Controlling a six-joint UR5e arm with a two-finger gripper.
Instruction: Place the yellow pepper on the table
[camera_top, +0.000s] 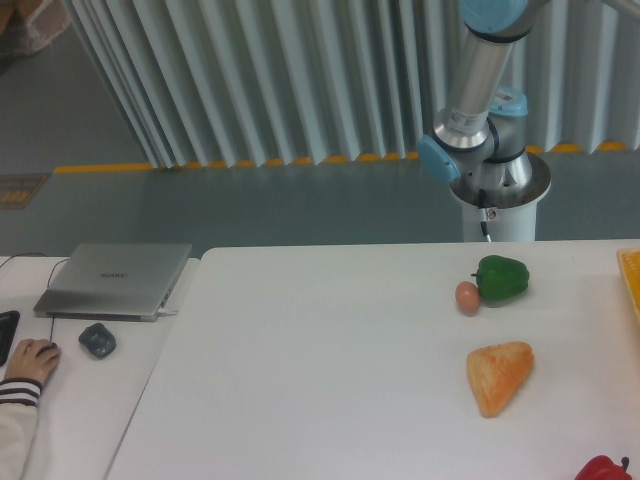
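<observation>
The yellow pepper is out of view. The large white table fills the lower right of the frame. Only the arm's base and lower links show, behind the table's far edge; the arm rises out of the top of the frame. The gripper is not in view.
A green pepper and a brown egg sit together at the back right. A wedge of bread lies nearer the front. A red pepper peeks in at the bottom right, an orange edge at the right. A laptop, mouse and a person's hand are on the left desk.
</observation>
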